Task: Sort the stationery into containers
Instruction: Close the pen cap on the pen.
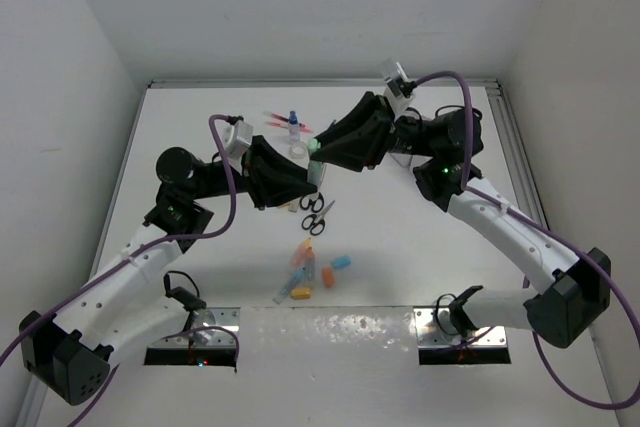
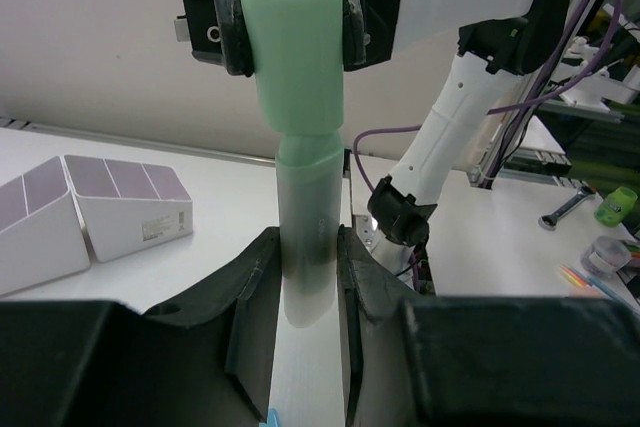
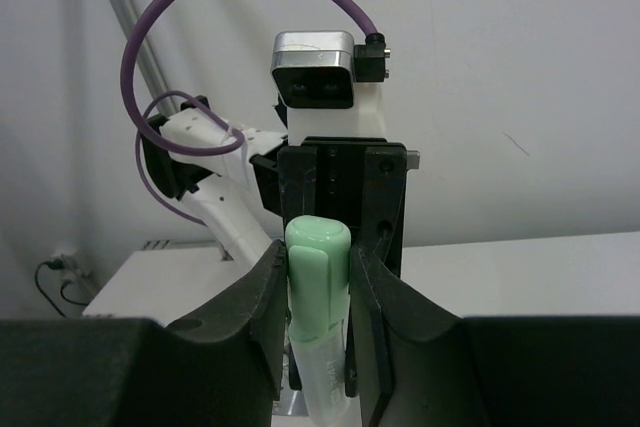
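Mint-green, capsule-shaped plastic pen held at both ends, above the white table.
My left gripper is clamped on its translucent barrel, and my right gripper is clamped on its rounded cap. In the top view its long axis runs 12 to 6 o'clock, cap end at 12. Black-handled scissors lie on the table at 6 o'clock from it.

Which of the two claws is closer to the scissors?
Left. The left gripper is just beyond the scissors, gripping the marker; the right gripper holds its cap, farther back.
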Motion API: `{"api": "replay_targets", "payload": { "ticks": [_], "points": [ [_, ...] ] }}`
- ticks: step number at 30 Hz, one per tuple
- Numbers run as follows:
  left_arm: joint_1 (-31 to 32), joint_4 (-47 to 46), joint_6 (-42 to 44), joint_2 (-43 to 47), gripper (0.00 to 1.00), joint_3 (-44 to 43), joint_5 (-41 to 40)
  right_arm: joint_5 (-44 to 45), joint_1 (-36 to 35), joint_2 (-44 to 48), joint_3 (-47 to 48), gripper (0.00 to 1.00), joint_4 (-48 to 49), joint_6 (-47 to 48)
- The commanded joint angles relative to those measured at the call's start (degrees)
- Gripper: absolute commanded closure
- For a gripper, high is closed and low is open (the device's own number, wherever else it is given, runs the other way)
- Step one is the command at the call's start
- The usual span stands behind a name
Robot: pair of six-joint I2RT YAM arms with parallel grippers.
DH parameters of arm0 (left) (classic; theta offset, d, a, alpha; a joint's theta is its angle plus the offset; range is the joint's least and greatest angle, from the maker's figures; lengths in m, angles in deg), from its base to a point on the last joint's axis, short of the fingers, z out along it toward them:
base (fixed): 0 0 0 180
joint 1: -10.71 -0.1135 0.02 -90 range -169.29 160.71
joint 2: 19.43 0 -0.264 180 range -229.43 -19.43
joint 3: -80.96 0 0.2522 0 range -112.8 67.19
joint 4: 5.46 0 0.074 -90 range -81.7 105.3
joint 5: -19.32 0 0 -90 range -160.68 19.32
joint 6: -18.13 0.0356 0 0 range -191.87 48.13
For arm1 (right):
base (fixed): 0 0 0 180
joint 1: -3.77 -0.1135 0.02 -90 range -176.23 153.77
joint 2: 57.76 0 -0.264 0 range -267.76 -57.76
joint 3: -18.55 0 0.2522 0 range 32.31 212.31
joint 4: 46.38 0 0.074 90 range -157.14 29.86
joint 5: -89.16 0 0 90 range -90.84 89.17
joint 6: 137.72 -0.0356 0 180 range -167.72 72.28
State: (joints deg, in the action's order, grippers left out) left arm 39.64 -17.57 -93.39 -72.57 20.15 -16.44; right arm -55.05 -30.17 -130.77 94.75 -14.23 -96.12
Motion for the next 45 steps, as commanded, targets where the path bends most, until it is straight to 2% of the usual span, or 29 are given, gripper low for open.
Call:
{"api": "replay_targets", "payload": {
  "ticks": [1,6,9,17,20,22,23,25,26,41,45],
  "points": [
    [-0.4,-5.6,0.9,1.4,1.00,-1.3,-1.1,-5.1,-0.5,-1.2,-1.0,0.72,3.7,-3.2],
    [-0.5,-3.4,2.5,1.6,1.00,-1.6,-0.8,-6.0,-0.5,-1.3,-1.4,0.63,3.9,-4.1],
    [-0.7,-1.2,4.1,1.8,1.00,-2.3,-0.5,-6.7,-0.5,-1.4,-1.1,0.53,3.9,-4.7],
    [-0.7,4.5,7.7,1.7,1.00,-3.1,-1.0,-7.3,-0.5,-1.5,0.1,0.38,3.0,-4.3],
    [-0.7,8.7,10.5,2.0,1.00,-3.0,-2.9,-7.0,-0.2,-0.6,0.7,0.33,-1.7,-0.7],
    [-0.7,11.8,12.8,2.3,1.00,-3.2,-5.3,-4.1,0.4,1.1,1.3,0.31,-11.4,6.6],
    [-0.7,12.7,13.5,2.3,1.00,-3.4,-6.0,-2.2,0.4,2.0,1.8,0.30,-21.3,10.0],
    [-0.7,14.4,15.3,2.5,1.00,-3.4,-8.1,3.9,0.0,3.8,2.8,0.28,-28.7,18.3],
    [-0.6,14.8,15.8,2.5,1.00,-3.3,-8.6,5.2,-0.2,4.3,2.8,0.26,-31.5,19.5],
    [-0.3,15.8,18.6,2.8,1.00,-2.4,-14.5,20.7,-4.0,4.4,1.5,0.30,-33.0,18.4],
    [-0.3,15.5,19.1,2.3,1.00,-3.0,-16.3,27.8,-5.3,5.4,0.4,0.33,-34.1,18.6]
  ]
}}
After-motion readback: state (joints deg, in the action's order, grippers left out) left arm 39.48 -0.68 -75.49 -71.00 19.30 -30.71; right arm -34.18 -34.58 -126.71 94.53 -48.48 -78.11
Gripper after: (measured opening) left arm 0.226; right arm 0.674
